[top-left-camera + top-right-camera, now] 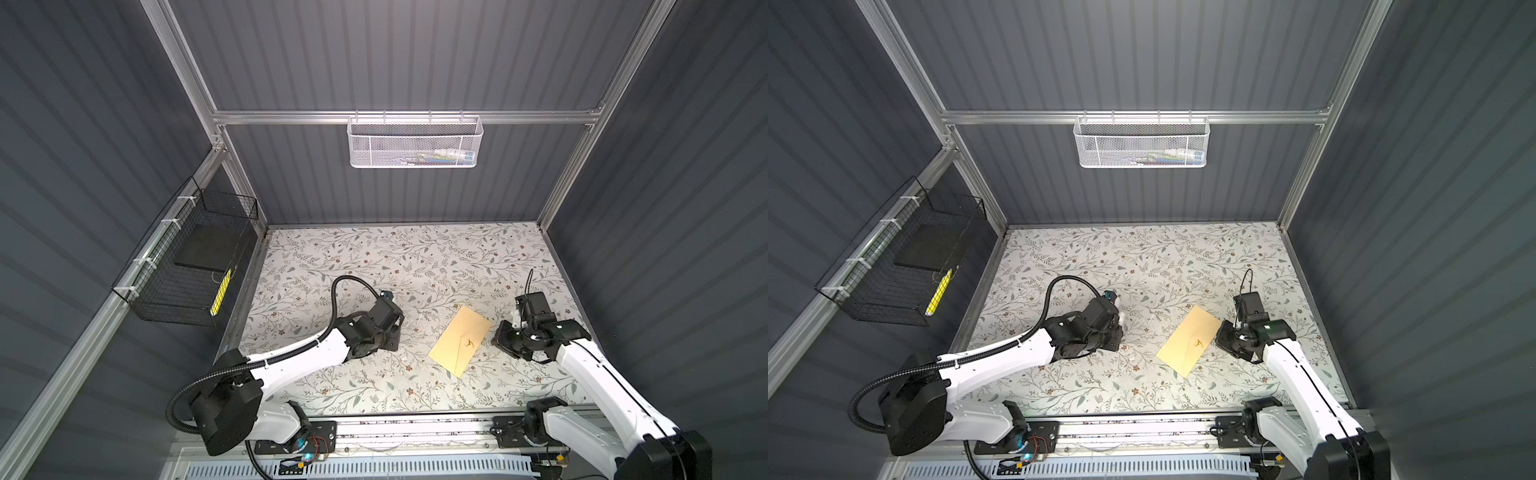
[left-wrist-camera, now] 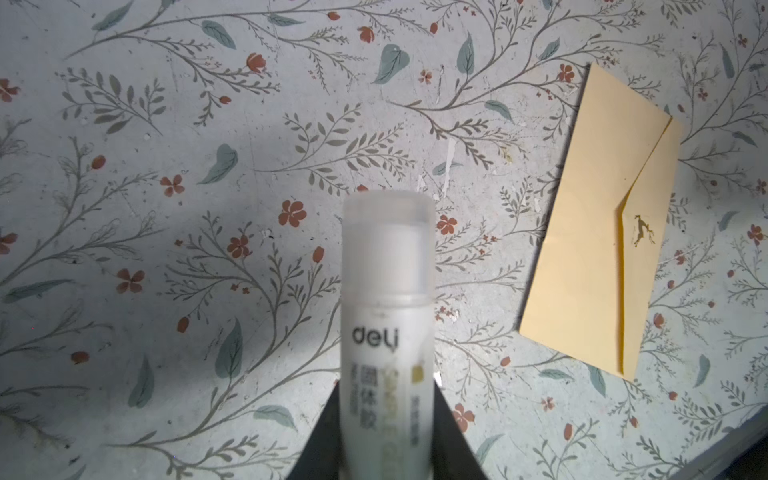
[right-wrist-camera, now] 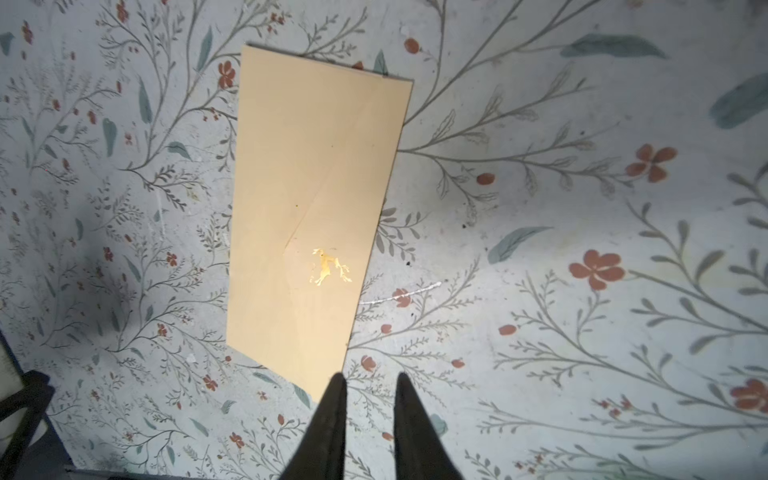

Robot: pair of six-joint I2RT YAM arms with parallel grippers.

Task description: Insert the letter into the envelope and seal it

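The tan envelope (image 1: 459, 343) (image 1: 1188, 344) lies flat on the flowered table, right of centre, its pointed flap folded down beside a gold deer mark (image 3: 328, 268). The letter is hidden or out of view. My left gripper (image 2: 386, 382) is shut on a white glue stick (image 2: 386, 291) with its clear cap on, and hovers left of the envelope (image 2: 602, 224). My right gripper (image 3: 370, 376) (image 1: 498, 336) hangs just off the envelope's (image 3: 307, 208) right corner, its fingers a narrow gap apart with only table between them.
A white mesh basket (image 1: 415, 143) hangs on the back wall. A black wire basket (image 1: 187, 266) holding a dark slab and a yellow item is fixed to the left wall. A metal rail (image 1: 415, 428) runs along the table's front edge.
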